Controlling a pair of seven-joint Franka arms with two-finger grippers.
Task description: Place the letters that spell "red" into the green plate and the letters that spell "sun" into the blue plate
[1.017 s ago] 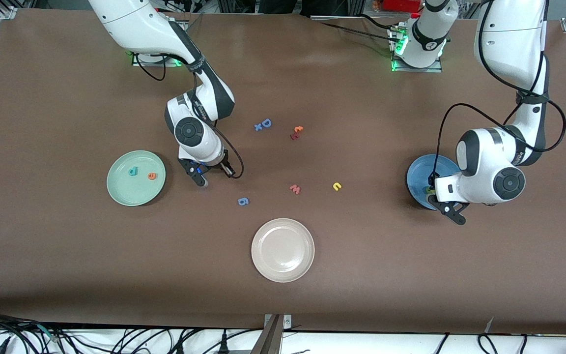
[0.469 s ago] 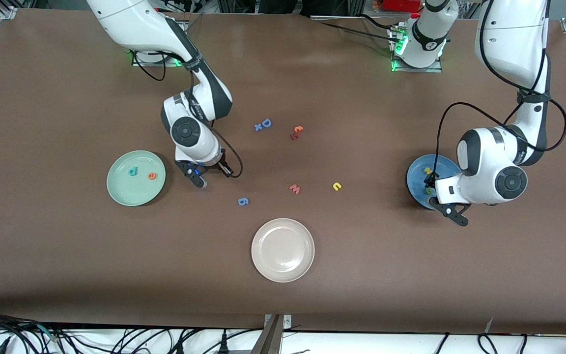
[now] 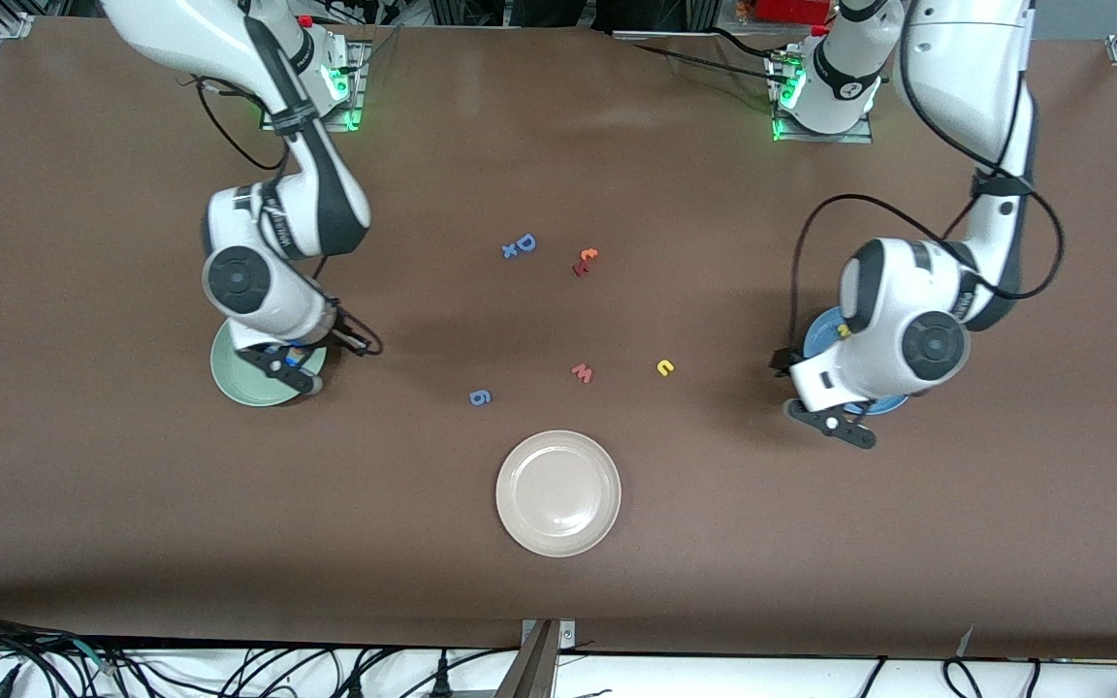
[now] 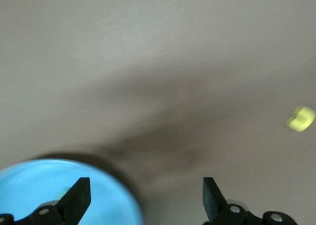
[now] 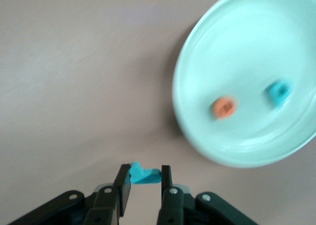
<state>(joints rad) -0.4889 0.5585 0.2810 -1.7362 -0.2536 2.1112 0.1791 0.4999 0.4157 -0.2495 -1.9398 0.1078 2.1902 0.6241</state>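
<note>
My right gripper (image 5: 144, 174) is shut on the teal "r" (image 5: 145, 174) and hangs over the rim of the green plate (image 3: 237, 386) on the side toward the table's middle. The orange "e" (image 5: 224, 107) and the teal "d" (image 5: 278, 92) lie in the green plate (image 5: 247, 47). My left gripper (image 3: 818, 402) is open and holds nothing, at the edge of the blue plate (image 4: 44, 195). The left arm covers most of that plate; the yellow "s" (image 3: 844, 331) shows in it. The yellow "u" (image 3: 665, 367) lies on the table between the plates.
A whitish-beige plate (image 3: 558, 492) sits nearest the front camera. Loose letters lie mid-table: a red "w" (image 3: 582, 372), a blue "g" (image 3: 480, 396), a blue "D" with a small "x" (image 3: 520, 245), and an orange-red pair (image 3: 585, 260).
The right arm carried the teal "r" a short way to the green plate's rim. The left gripper opened and swung off the blue plate toward the yellow "u".
</note>
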